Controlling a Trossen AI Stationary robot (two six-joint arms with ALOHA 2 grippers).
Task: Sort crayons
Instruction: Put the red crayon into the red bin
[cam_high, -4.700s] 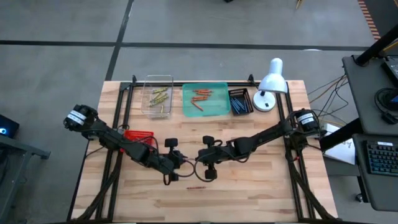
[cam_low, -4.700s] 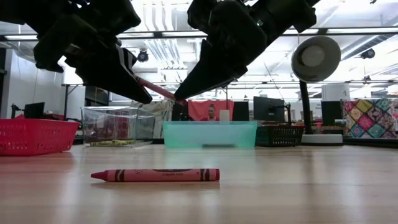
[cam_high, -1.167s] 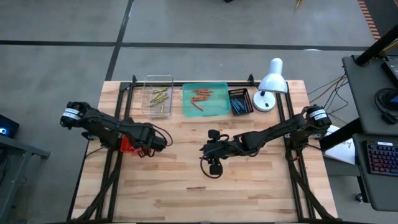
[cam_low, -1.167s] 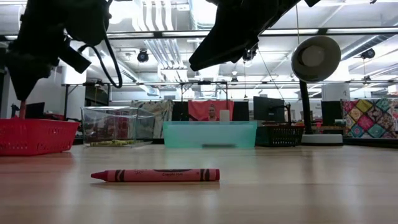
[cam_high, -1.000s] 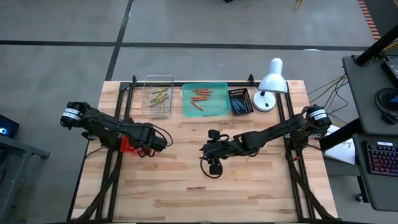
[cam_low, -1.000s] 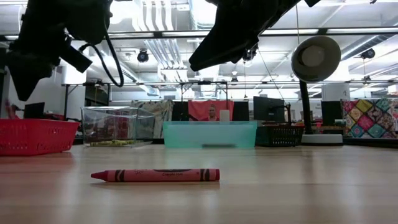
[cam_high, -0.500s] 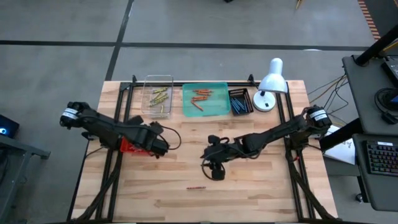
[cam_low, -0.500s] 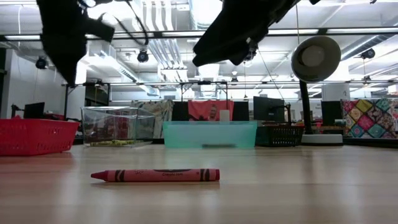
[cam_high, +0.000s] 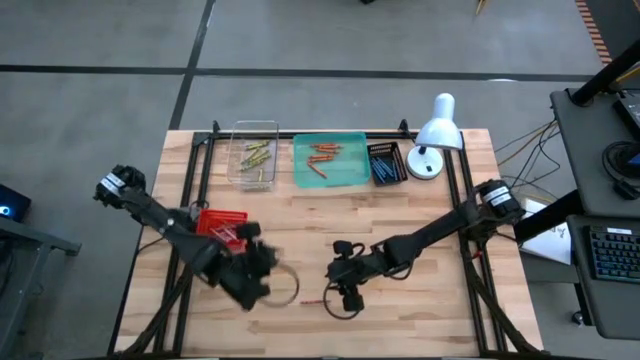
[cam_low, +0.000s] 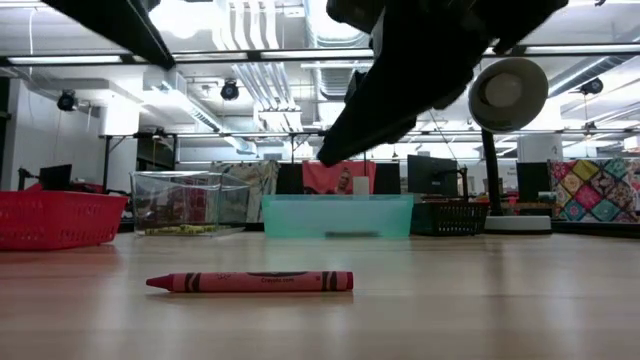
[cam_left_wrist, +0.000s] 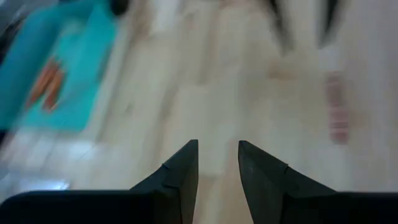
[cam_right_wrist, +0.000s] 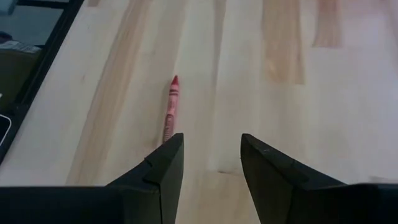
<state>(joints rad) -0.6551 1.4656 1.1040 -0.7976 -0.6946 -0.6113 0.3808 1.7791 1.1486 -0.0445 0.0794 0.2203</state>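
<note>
We see both arms swing toward the one red crayon (cam_low: 250, 282) left loose on the table, well short of the teal tray (cam_high: 330, 175). The left gripper (cam_high: 250, 285) (fingers parted, holding nothing) has left the red basket (cam_high: 222, 223). The right gripper (cam_right_wrist: 209, 163), partly open, now hovers beside the crayon, next to sort. It lies flat, parallel to the tray's long side, tip leftward.

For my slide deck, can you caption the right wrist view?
Open right gripper poised over the table, a lone red crayon lying just ahead of its fingers.
</note>
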